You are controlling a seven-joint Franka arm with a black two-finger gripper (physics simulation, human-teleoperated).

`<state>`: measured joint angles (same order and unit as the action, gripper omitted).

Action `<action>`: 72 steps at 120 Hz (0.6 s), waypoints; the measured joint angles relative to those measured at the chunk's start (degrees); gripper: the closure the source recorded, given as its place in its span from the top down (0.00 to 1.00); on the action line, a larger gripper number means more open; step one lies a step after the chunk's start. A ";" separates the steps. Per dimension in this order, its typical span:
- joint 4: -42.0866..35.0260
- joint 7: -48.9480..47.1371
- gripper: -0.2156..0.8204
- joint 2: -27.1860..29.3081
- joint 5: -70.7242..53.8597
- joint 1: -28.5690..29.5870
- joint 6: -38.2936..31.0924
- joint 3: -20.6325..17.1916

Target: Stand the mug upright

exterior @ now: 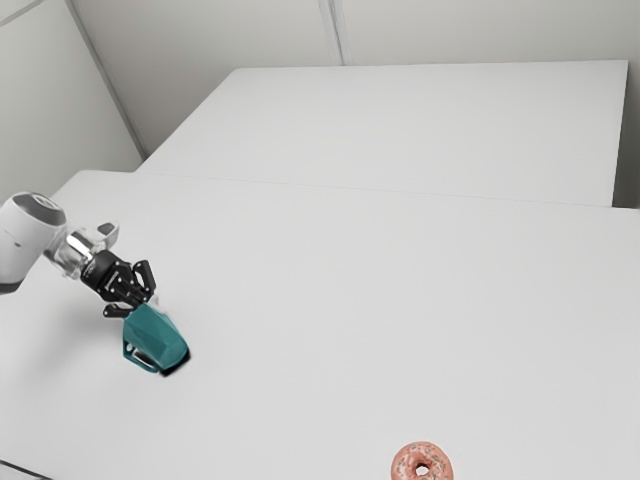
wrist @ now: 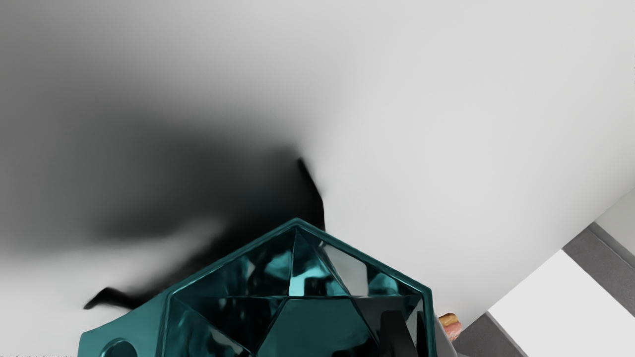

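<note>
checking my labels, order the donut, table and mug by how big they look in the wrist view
1. table, spreading over most of the view
2. mug, cut off by the bottom edge
3. donut, a small piece just past the mug's rim

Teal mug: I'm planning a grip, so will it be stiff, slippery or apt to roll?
The mug looks stiff, judging by its crisp, flat facets. Its glossy sheen suggests it could slip in a loose hold. Pushed, it would probably rock rather than roll freely, since its sides are angular and the handle juts out.
</note>
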<state>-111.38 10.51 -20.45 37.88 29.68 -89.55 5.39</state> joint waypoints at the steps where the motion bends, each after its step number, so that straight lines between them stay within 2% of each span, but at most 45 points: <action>1: 0.01 -0.02 0.05 0.16 -0.08 -0.13 -0.01 0.00; 24: 1.16 -0.65 0.04 6.59 -6.58 -5.30 -2.43 -0.92; 49: 0.61 -1.21 0.04 11.16 -18.90 -10.86 -12.07 -4.61; 72: 0.27 -2.67 0.03 13.54 -28.83 -12.29 -19.62 -8.38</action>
<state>-111.11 7.84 -6.91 9.05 17.38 -109.17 -2.99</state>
